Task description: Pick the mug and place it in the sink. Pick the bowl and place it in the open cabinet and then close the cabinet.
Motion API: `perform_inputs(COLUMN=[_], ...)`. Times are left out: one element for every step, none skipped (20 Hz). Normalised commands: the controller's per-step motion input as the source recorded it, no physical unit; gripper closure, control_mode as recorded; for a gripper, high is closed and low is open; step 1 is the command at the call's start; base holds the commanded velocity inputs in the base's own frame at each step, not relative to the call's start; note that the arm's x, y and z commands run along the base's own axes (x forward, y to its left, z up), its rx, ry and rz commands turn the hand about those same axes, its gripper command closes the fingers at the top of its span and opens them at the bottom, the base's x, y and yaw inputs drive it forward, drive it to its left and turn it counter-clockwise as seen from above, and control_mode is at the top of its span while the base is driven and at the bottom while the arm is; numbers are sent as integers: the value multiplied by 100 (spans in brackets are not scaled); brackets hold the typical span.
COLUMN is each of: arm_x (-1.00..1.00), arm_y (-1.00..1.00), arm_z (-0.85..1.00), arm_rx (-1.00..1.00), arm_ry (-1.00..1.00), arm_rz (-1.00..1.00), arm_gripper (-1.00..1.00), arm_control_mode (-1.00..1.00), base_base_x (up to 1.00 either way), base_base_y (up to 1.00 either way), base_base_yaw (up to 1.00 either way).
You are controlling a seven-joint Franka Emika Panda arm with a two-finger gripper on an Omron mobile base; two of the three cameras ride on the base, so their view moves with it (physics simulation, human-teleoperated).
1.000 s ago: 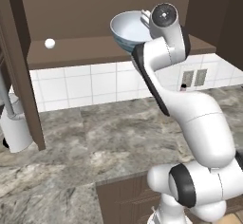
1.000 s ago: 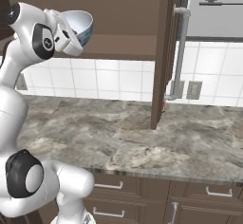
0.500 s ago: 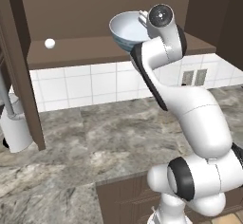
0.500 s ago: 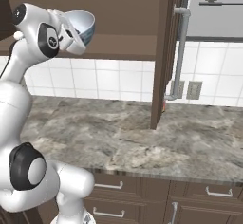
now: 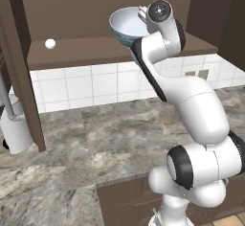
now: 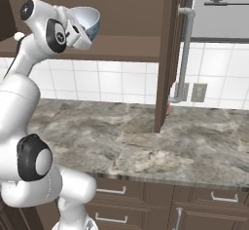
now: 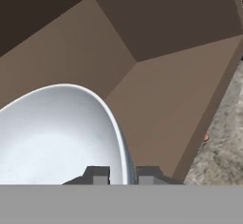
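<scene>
Item: bowl (image 5: 125, 25), round, glossy white inside, blue-teal outside, rim pinched between my gripper's (image 7: 122, 174) two dark tips, one inside, one outside. I hold it tilted above the front edge of the cabinet (image 5: 105, 9) floor, a flat matte brown board. Step in hand: shelving the bowl. Next, by my judgement: carry it inward, level it, set it down, release, then shut the panelled door (image 6: 168, 53).
</scene>
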Motion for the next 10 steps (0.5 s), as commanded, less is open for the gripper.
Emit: perform_inputs(arm_x=[29, 25, 27, 26, 26, 27, 27, 26, 20, 21], arm_y=[0, 0, 0, 0, 0, 0, 2, 5, 11, 14], arm_z=[8, 1, 0, 0, 0, 0, -9, -18, -21, -21], arm_rx=[1, 1, 0, 0, 0, 0, 0, 0, 0, -1], arm_ry=[0, 0, 0, 0, 0, 0, -1, -3, -5, -7], arm_rz=[0, 0, 0, 0, 0, 0, 0, 0, 0, 0], arm_gripper=[100, 100, 100, 100, 100, 100, 100, 100, 100, 100], arm_control_mode=[-100, -100, -100, -100, -100, -100, -100, -100, -100, -100], base_base_x=[0, 0, 0, 0, 0, 0, 0, 0, 0, 0], base_base_y=[0, 0, 0, 0, 0, 0, 0, 0, 0, 0], base_base_yaw=[0, 0, 0, 0, 0, 0, 0, 0, 0, 0])
